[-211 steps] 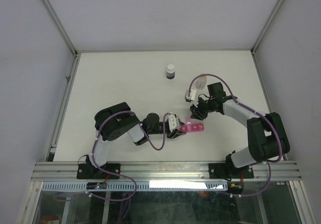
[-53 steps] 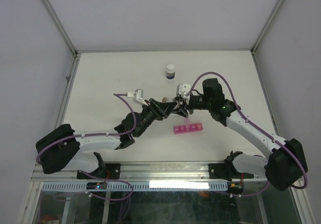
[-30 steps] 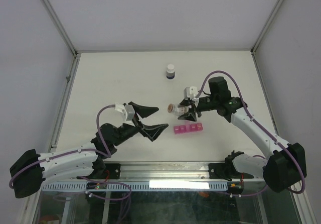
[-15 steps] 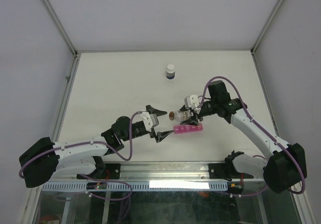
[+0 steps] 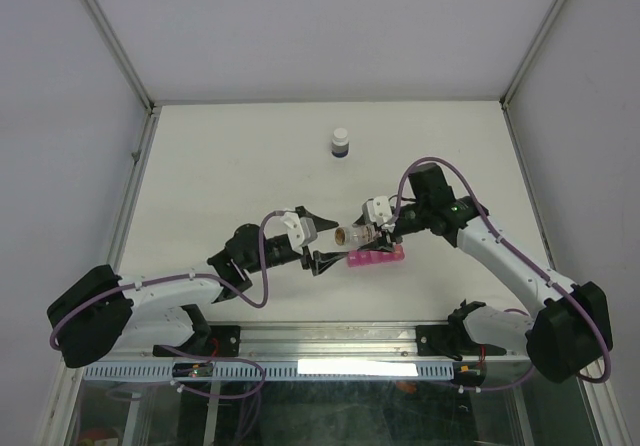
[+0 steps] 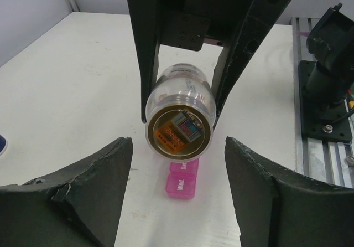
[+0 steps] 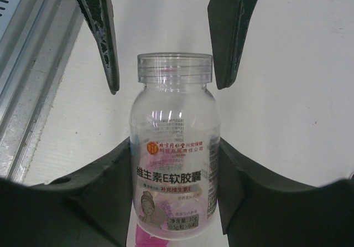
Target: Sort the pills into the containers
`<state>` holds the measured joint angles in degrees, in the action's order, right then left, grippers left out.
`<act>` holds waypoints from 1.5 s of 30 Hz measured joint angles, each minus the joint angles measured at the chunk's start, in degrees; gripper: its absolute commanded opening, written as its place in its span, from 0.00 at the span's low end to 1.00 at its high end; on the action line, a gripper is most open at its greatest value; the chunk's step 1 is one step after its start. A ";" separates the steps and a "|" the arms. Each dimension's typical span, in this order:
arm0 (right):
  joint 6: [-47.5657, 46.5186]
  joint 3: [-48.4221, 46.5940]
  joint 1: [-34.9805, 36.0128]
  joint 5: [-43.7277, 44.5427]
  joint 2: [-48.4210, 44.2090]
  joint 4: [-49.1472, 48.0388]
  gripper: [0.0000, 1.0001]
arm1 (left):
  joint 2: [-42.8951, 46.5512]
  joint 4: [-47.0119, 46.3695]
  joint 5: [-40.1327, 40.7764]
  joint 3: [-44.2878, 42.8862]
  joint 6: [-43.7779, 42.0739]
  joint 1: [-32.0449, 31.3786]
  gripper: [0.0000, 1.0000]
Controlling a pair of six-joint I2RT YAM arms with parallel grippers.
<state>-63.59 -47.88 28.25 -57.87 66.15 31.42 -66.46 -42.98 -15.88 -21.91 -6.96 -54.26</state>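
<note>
My right gripper is shut on a small clear vial with a printed label. It holds the vial on its side well above the table. The vial's tan-ringed end points at my left gripper. That gripper is open, with one finger on each side of the vial's neck and not touching it. The pink pill-organizer strip lies on the table under the vial. Its "Wed." compartment is shut. I cannot make out any loose pills.
A dark bottle with a white cap stands upright at the back of the white table. A metal rail runs along the near edge and also shows in the left wrist view.
My left gripper let go of the organizer and swung out. It has come back open around the vial's end. My right gripper has brought the vial up over the organizer.
</note>
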 measured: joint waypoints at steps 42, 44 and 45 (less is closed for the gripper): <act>7.19 0.00 1.20 10.32 2.38 -5.84 0.00 | -3.85 5.66 17.27 -5.31 47.28 1.01 0.45; 7.80 0.00 1.20 10.62 2.40 -6.08 0.00 | -4.50 4.39 17.49 -5.14 48.48 1.11 0.75; 8.13 0.00 1.20 10.64 2.40 -6.14 0.00 | -4.59 3.56 17.51 -4.74 48.33 1.11 0.93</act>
<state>-55.46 -47.88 29.45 -47.22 68.55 25.28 -71.05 -39.42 1.63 -26.65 41.36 -53.15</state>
